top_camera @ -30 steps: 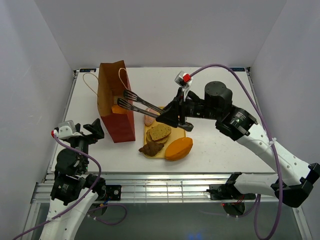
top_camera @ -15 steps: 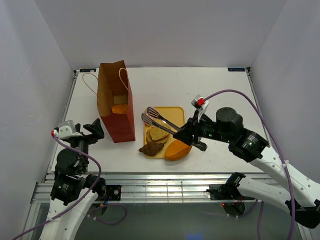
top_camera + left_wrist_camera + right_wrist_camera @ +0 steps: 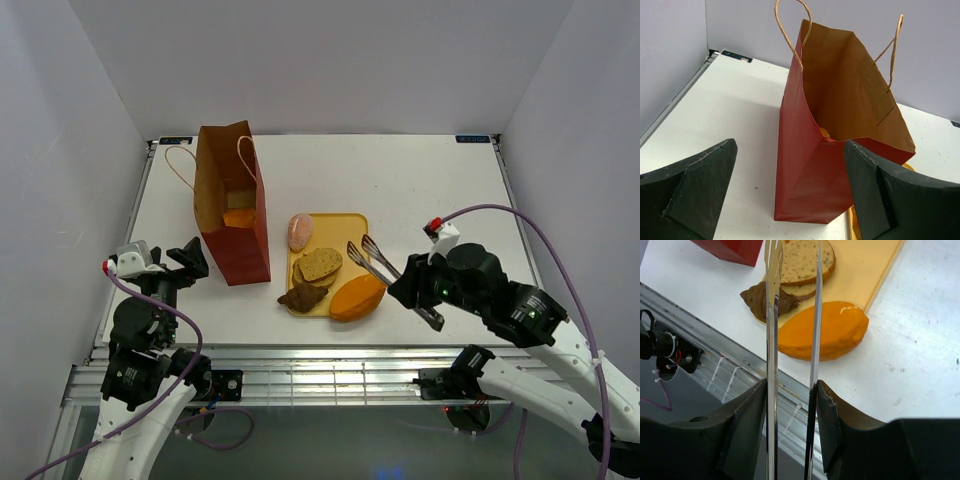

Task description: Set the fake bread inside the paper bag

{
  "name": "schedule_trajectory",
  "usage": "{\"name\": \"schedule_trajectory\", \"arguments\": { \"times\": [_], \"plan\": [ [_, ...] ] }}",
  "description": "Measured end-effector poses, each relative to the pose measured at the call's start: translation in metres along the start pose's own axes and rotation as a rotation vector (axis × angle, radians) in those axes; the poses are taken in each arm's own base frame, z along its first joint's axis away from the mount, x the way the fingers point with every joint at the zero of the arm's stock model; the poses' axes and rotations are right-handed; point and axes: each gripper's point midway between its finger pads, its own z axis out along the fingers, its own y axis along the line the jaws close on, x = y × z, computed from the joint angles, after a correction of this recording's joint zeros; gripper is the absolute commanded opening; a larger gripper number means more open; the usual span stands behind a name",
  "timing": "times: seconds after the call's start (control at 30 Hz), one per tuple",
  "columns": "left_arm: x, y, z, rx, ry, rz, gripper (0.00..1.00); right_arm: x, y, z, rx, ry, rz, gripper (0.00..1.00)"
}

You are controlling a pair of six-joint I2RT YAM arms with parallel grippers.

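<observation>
The reddish-brown paper bag (image 3: pixel 232 205) stands open at the left, with an orange bread piece (image 3: pixel 238 217) inside; the left wrist view shows the bag (image 3: pixel 840 120) close up. On the yellow tray (image 3: pixel 345 225) lie a pink roll (image 3: pixel 300 231), speckled slices (image 3: pixel 320 265) and a brown croissant (image 3: pixel 302 296). An orange loaf (image 3: pixel 357 297) lies at the tray's near edge. My right gripper (image 3: pixel 415 290) is shut on silver tongs (image 3: pixel 372 258), whose empty tips hover over the tray's right side. My left gripper (image 3: pixel 185 262) is open, left of the bag's base.
The bag's cord handles (image 3: pixel 178 165) hang out to its left and right. In the right wrist view the tong arms (image 3: pixel 772 315) run above the loaf (image 3: pixel 822 330), with the table's near edge and metal rails (image 3: pixel 730 375) just below.
My right arm has drawn back from the bag's mouth toward the near right, taking the tongs with it. The pink roll shows uncovered on the tray. The left arm has not moved.
</observation>
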Motion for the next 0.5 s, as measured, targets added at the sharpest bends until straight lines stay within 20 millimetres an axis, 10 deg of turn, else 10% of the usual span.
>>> {"name": "schedule_trajectory", "arguments": {
  "times": [0.5],
  "plan": [
    [0.001, -0.006, 0.000, 0.032, 0.007, 0.000, 0.98, 0.040, -0.028, -0.012, 0.139, 0.028, 0.303, 0.55]
  ]
}}
